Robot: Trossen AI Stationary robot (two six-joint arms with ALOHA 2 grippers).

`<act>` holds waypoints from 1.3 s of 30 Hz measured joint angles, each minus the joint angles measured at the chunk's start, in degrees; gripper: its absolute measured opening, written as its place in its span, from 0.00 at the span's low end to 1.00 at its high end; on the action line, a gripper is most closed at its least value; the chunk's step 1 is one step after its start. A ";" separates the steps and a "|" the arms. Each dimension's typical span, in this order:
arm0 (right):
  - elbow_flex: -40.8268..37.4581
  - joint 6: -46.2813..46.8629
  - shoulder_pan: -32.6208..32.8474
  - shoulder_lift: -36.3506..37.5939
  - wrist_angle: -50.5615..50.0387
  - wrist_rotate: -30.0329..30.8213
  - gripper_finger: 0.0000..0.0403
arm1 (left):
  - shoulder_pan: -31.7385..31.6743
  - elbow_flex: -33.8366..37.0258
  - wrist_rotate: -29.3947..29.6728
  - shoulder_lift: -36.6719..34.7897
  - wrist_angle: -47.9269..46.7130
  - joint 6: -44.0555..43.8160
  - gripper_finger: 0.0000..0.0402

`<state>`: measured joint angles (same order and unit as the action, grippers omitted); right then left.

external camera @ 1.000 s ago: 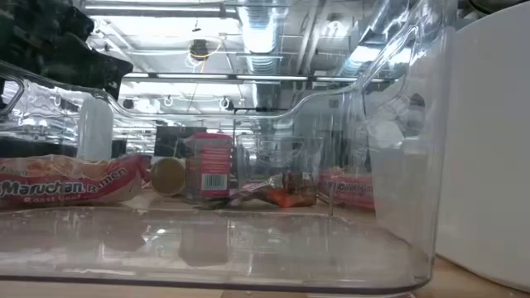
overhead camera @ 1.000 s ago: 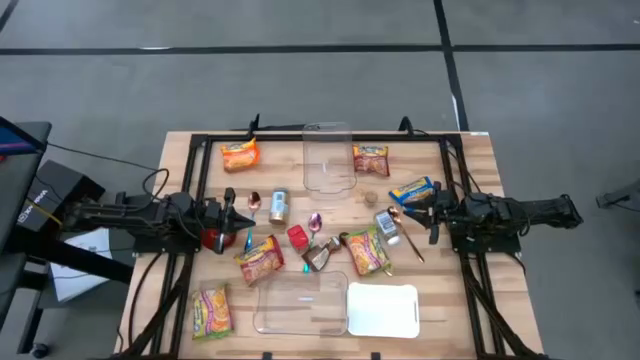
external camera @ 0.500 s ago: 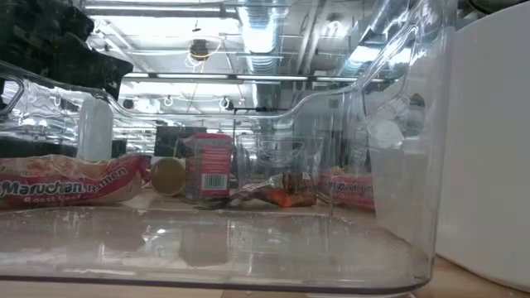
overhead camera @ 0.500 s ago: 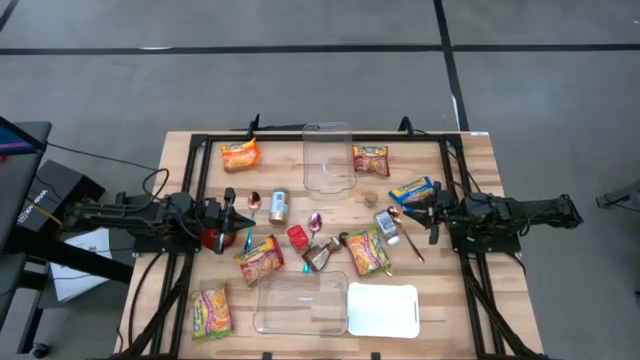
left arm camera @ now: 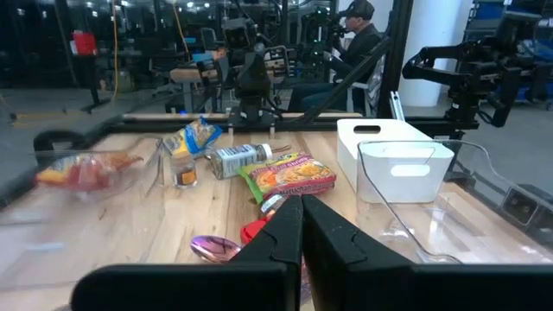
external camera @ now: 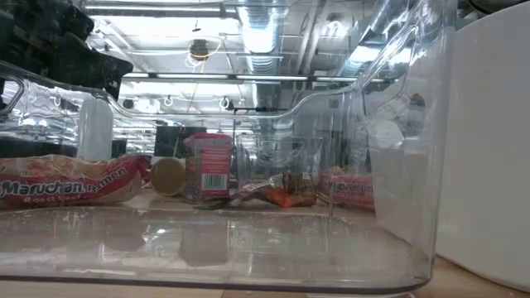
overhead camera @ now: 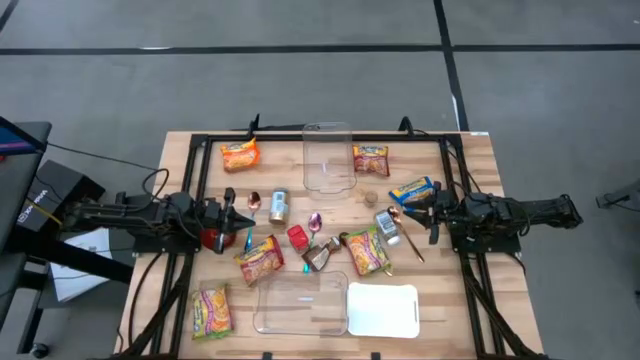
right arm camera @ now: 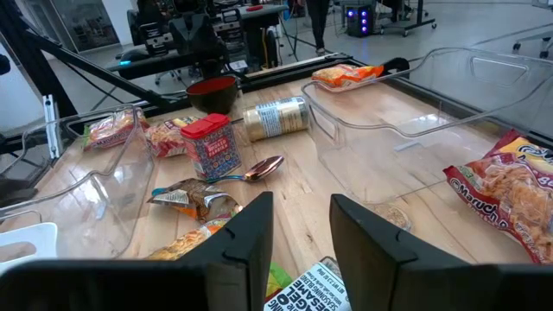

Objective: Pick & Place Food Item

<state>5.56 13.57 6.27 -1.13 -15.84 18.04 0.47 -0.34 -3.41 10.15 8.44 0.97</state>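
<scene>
Hovering clenched at the desk's (overhead camera: 470,150) left side, left claw (overhead camera: 234,213) beside the red bowl (overhead camera: 216,238). Resting right claw (overhead camera: 425,212) at the right, parted and gripping nothing, over the small bottle (overhead camera: 387,226) beside a ramen packet (overhead camera: 366,250).

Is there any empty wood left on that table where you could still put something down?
Yes: the back right corner behind the ramen packet, and the front right corner beside the white bin. The middle, around the red tin and spoons, is crowded.
</scene>
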 joint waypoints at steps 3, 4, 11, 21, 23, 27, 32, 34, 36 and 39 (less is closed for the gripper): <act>-0.01 0.01 -0.01 0.00 0.02 0.00 0.27 | 0.00 0.00 -0.01 -0.02 2.45 4.72 0.00; 0.01 0.01 -0.01 0.00 0.00 0.00 0.27 | 0.00 0.00 0.00 0.00 3.08 4.93 0.00; 0.00 -0.01 0.00 0.00 0.00 0.00 0.27 | 0.00 0.00 0.01 -0.02 5.01 5.08 0.00; -0.17 -6.16 -0.40 0.00 1.97 0.67 0.27 | 0.00 0.00 -0.01 0.03 16.74 -5.81 0.00; -0.17 -7.79 -0.58 0.00 5.18 0.63 0.27 | 0.00 0.00 0.20 0.00 21.53 -5.57 0.00; -0.17 -8.10 -1.11 0.00 11.93 2.46 0.27 | 0.00 0.00 0.62 -0.02 31.46 -3.16 0.00; -0.08 -11.88 -2.52 0.00 27.54 4.55 0.27 | 0.00 0.00 0.21 -0.02 39.96 -2.91 0.00; -0.07 -11.78 -2.87 0.02 33.80 4.52 0.27 | 0.00 0.00 0.20 -0.02 42.47 -2.55 0.00; -0.01 -10.62 -3.07 0.04 37.96 4.50 0.27 | 0.00 0.02 0.95 -0.02 44.96 -2.48 0.00; 2.83 -10.85 -3.05 0.11 38.14 4.46 0.27 | 0.00 -0.21 4.56 -0.02 48.92 -1.25 0.02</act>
<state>8.39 2.72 3.22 -1.02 22.30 22.50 0.47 -0.55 1.15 10.13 57.37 -0.28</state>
